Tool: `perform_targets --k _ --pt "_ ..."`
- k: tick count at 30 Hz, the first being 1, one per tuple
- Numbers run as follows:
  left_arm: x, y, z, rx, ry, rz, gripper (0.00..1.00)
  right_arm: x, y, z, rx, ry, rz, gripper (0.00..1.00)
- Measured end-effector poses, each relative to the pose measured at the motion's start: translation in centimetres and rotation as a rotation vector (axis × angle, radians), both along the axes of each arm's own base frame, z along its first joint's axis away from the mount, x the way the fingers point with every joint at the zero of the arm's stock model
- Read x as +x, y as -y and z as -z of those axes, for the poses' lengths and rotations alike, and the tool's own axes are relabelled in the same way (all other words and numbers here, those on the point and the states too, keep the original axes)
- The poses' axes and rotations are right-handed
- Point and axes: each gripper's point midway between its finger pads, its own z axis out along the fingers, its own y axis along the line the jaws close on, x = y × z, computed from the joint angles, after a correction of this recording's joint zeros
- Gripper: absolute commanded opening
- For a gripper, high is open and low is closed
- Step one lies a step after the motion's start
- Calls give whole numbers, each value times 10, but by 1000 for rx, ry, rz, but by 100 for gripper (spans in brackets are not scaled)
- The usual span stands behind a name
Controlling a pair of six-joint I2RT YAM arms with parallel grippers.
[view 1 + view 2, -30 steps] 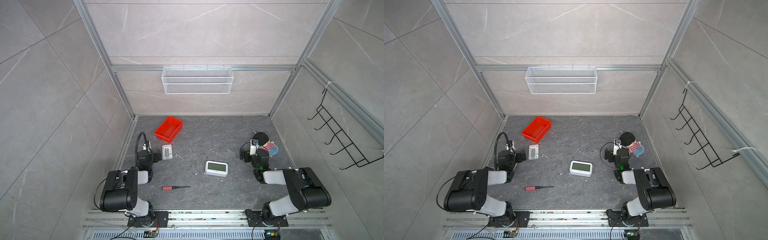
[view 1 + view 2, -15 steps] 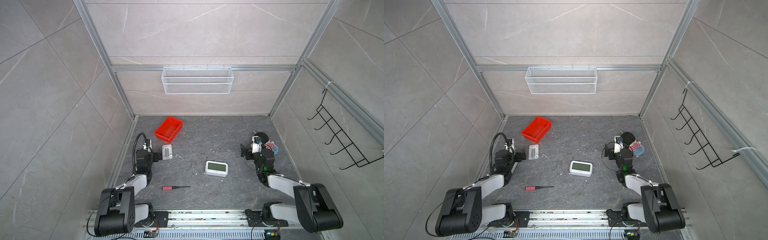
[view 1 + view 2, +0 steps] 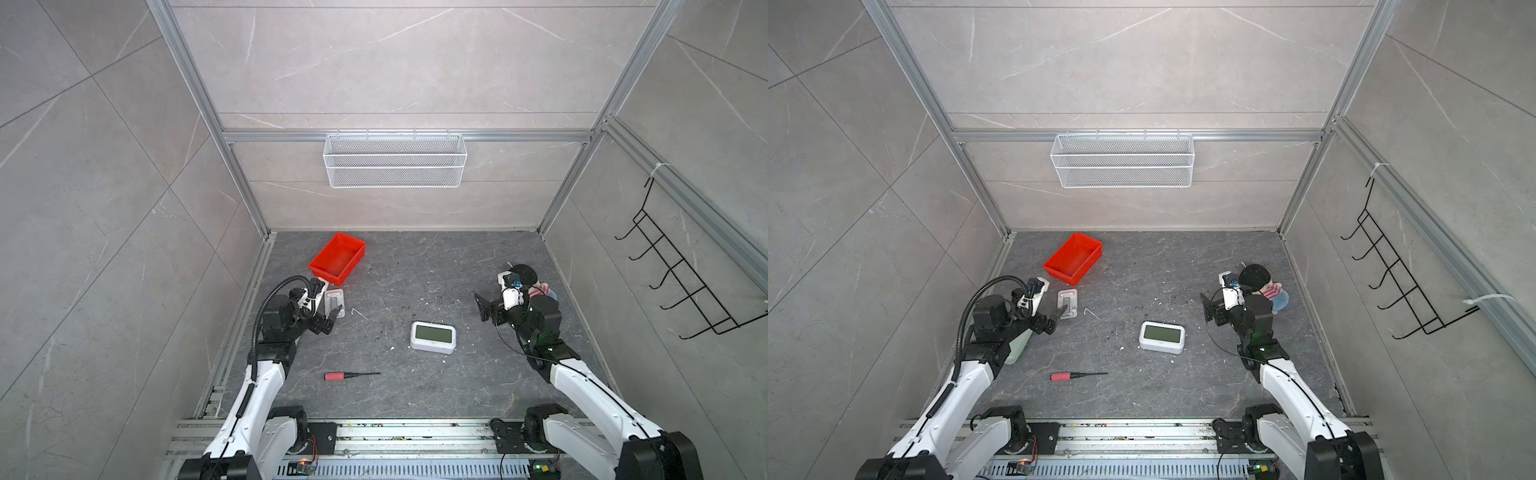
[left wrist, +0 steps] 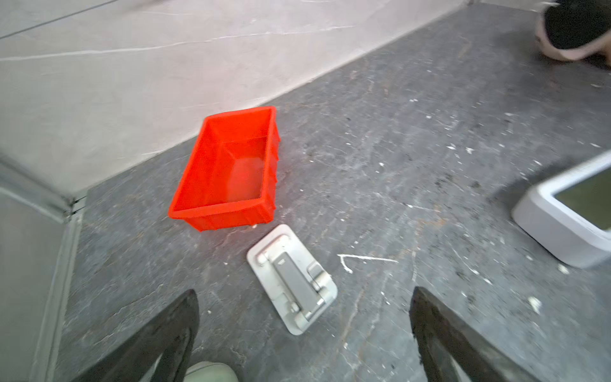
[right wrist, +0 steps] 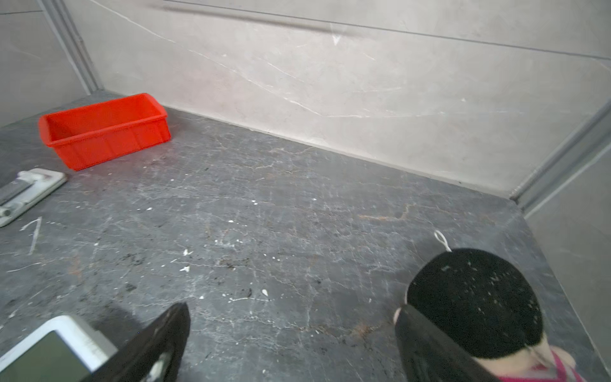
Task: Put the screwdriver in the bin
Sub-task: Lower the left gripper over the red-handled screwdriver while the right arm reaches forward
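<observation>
Red-handled screwdriver [image 3: 351, 376] lying flat on the dark grey stone-look floor [image 3: 415, 266], near the front rail, handle toward the left arm, thin dark shaft pointing toward the right side; seen likewise in both top views [image 3: 1077, 376]. Untouched, well apart from both grippers. Not visible in either wrist view.

Further back and to the left, the bin [image 3: 338, 261]: bright red plastic, rectangular, low walls, rimmed edge, set at an angle near the back-left corner, nothing inside as far as the left wrist view [image 4: 228, 172] shows. Well apart from the screwdriver.

Just in front of the bin, a small silver metal stand [image 3: 334, 302], folded flat, close to the bin's near corner without clearly touching it [image 4: 292, 277].

Left gripper [image 3: 328, 318] hovering beside that stand, jaws spread wide, nothing between the dark fingers [image 4: 172, 330]. Pale green object [image 3: 1019, 347] partly hidden under the left arm.

Toward the middle, a white digital clock [image 3: 433, 337] lying face up, between the two arms.

Right gripper [image 3: 488, 309] over on the right, jaws also wide apart and holding nothing, fingers [image 5: 158, 344] dark at the frame's edge. Just beside it, a small doll [image 3: 1264, 286] with black hair, striped pink top and blue bottom.

On the back wall, a white wire mesh basket [image 3: 395, 166]; on the right wall, a black wire hook rack [image 3: 681, 282].
</observation>
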Motion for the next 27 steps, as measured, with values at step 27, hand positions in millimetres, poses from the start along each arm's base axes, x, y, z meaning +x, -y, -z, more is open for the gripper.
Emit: perform_targets --k 27 --pt "-111 62 86 416 -422 506 91 -146 -184 -2 -385 -156 -925 99"
